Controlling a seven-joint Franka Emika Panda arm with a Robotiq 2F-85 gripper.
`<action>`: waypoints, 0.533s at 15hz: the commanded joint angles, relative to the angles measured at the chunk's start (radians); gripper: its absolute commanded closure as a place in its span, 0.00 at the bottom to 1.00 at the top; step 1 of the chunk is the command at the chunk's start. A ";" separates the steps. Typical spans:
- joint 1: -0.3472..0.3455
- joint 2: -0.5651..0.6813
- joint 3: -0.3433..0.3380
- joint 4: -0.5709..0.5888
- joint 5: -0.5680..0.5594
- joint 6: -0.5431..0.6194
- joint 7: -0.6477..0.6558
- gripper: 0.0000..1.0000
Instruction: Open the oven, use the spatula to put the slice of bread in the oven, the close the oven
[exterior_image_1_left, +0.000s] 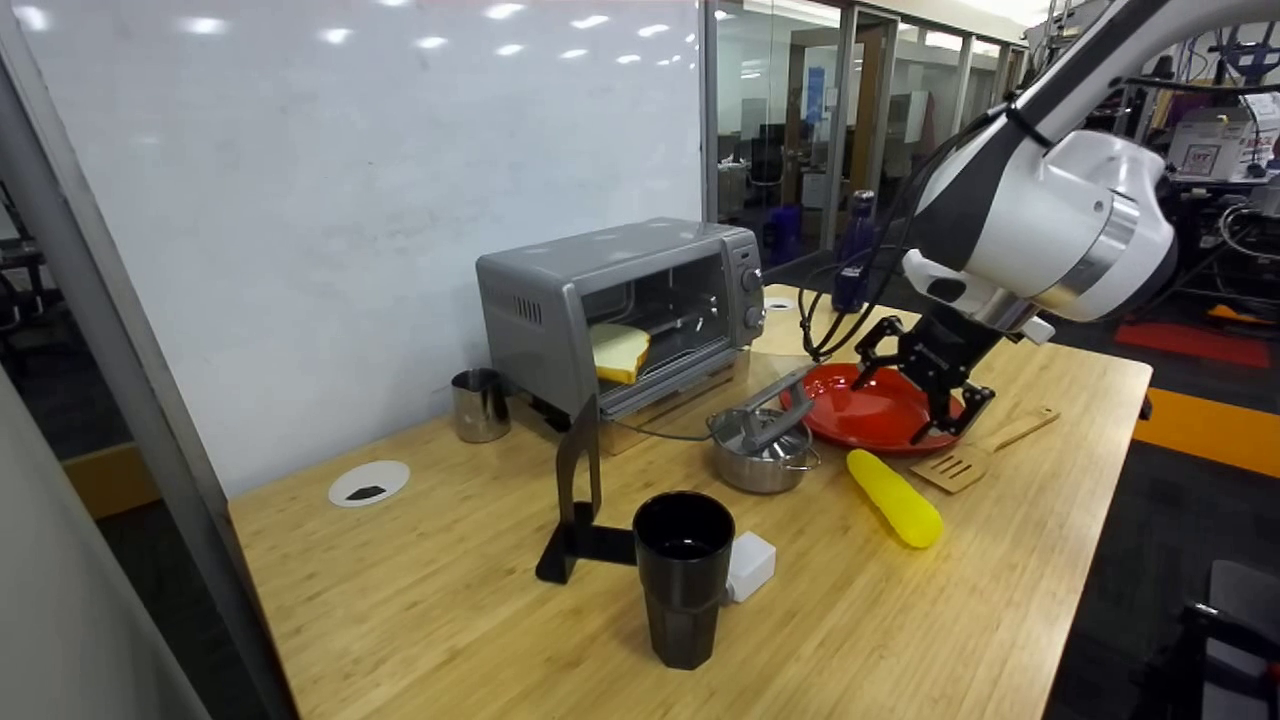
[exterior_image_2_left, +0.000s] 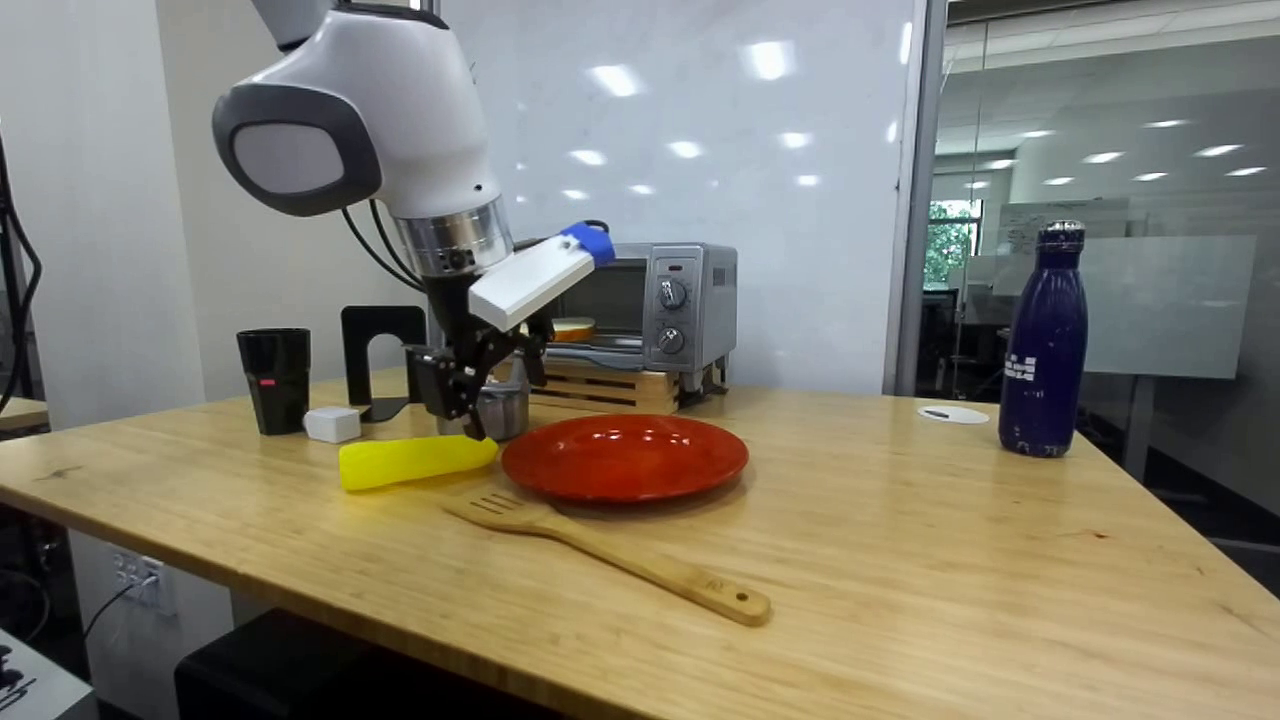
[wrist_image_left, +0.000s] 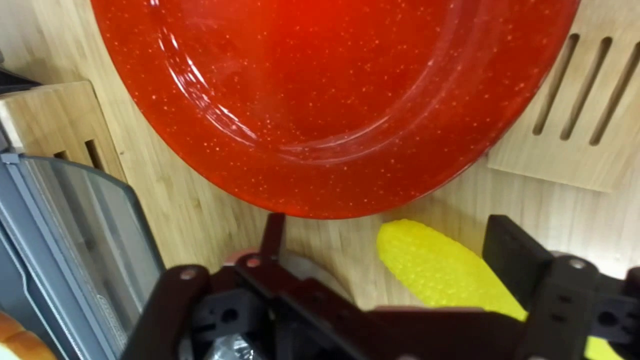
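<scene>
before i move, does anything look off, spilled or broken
Nothing looks spilled or broken. The pot looks oddly placed: the open door has its handle across it in an exterior view; whether they touch, I can't tell. The bread lies off-centre, toward one end of the oven.

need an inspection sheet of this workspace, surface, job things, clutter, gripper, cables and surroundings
Surface: pale wooden table, round white insert toward the whiteboard
Toaster oven: door lowered open; slatted wooden crate underneath
Slice of bread: in the toaster oven
Wooden spatula: slotted, lying on the table beside the red plate
Clutter: bumpy yellow elongated object, steel pot, black tumbler, white block, upright black bookend, metal cup, dark blue bottle
Gripper: open, raised near the red plate, holding nothing
Cables: black cables hang in a loop beside the arm
Surroundings: whiteboard behind the toaster oven, glass partition beyond the table
</scene>
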 joint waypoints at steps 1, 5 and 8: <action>-0.016 0.048 0.031 0.025 0.008 -0.015 0.000 0.00; -0.031 0.084 0.058 0.054 0.004 -0.008 0.000 0.00; -0.048 0.102 0.076 0.080 -0.005 0.001 0.000 0.00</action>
